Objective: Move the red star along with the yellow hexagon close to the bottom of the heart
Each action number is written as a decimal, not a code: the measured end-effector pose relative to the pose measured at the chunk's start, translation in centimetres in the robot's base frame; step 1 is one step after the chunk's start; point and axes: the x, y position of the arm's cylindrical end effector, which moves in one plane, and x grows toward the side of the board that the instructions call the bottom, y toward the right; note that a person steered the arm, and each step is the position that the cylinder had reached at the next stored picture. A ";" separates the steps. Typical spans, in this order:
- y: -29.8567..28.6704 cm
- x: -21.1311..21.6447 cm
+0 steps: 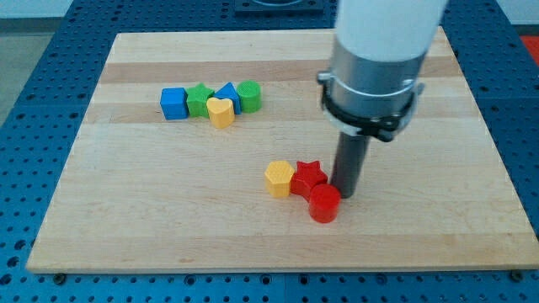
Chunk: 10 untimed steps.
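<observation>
The red star lies near the middle of the wooden board, touching the yellow hexagon on its left. A red cylinder sits just below and right of the star, touching it. The yellow heart lies toward the view's upper left, at the lower edge of a cluster of blocks. My tip is right beside the red star's right side and just behind and to the right of the red cylinder.
Around the heart are a blue cube, a green star, a blue triangle and a green cylinder. The wooden board lies on a blue perforated table. The arm's wide body hangs over the board's upper right.
</observation>
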 end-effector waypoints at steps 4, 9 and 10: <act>-10.2 0.0; -20.9 0.2; -23.0 3.5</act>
